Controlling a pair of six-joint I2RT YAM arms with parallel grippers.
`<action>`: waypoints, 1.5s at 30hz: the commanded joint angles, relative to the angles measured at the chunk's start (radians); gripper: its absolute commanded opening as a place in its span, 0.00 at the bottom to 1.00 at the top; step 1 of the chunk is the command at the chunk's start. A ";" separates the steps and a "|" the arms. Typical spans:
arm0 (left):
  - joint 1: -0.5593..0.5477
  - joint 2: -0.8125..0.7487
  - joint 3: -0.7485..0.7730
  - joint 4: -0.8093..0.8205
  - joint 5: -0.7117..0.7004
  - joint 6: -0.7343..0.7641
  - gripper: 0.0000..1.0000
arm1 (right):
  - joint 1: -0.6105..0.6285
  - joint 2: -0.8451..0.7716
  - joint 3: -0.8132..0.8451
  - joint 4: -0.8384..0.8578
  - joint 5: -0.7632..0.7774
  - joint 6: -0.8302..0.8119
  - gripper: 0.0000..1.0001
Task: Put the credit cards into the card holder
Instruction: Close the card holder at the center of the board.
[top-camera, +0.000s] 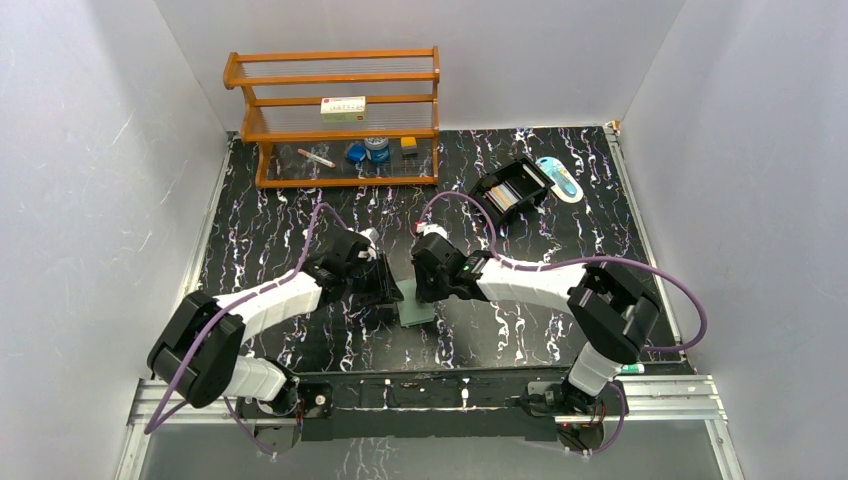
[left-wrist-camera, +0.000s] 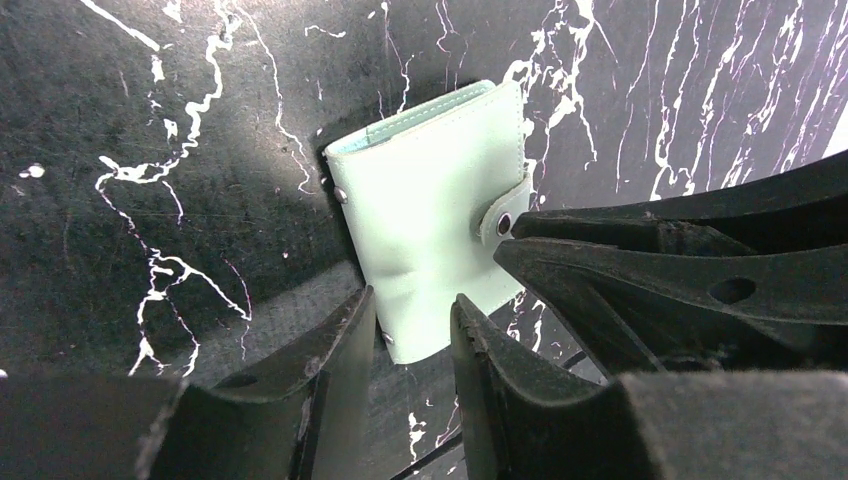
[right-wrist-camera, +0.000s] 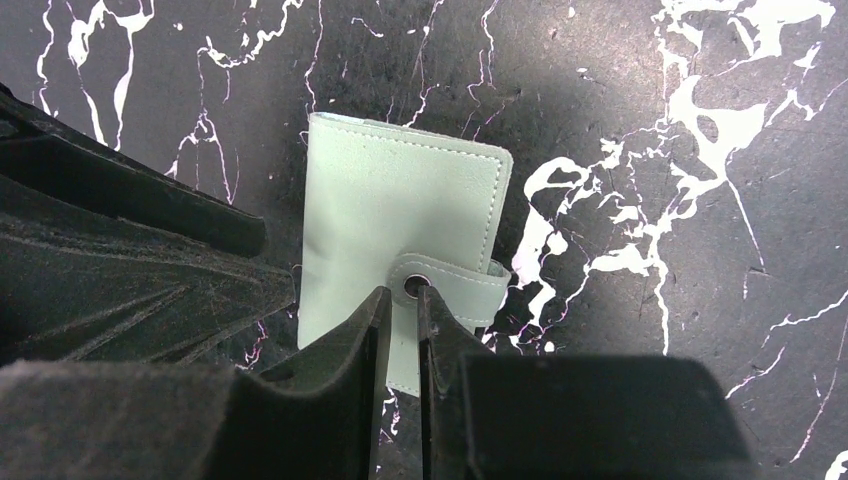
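Observation:
The card holder (top-camera: 417, 311) is a pale teal wallet lying closed and snapped on the black marbled table, between my two grippers. In the left wrist view the card holder (left-wrist-camera: 425, 220) has its near corner between the spread fingers of my left gripper (left-wrist-camera: 412, 300), which is open. In the right wrist view my right gripper (right-wrist-camera: 402, 292) is shut to a narrow slit, its tips at the snap button of the card holder (right-wrist-camera: 390, 200). Orange and pale credit cards (top-camera: 503, 197) stand in a black box at the back right.
The black compartmented box (top-camera: 522, 175) sits open at the back right, with a blue-and-white object (top-camera: 560, 178) beside it. A wooden shelf (top-camera: 340, 80) at the back left holds a small carton and several small items. White walls enclose the table.

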 joint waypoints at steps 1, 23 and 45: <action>0.008 0.006 -0.005 0.015 0.041 0.005 0.32 | -0.005 0.021 0.040 0.028 0.000 -0.007 0.23; 0.007 0.136 -0.004 0.098 0.032 0.072 0.21 | -0.010 0.089 0.077 -0.015 -0.075 -0.025 0.21; 0.007 0.137 -0.018 0.139 0.048 0.049 0.18 | 0.051 0.264 0.094 -0.222 -0.037 0.026 0.18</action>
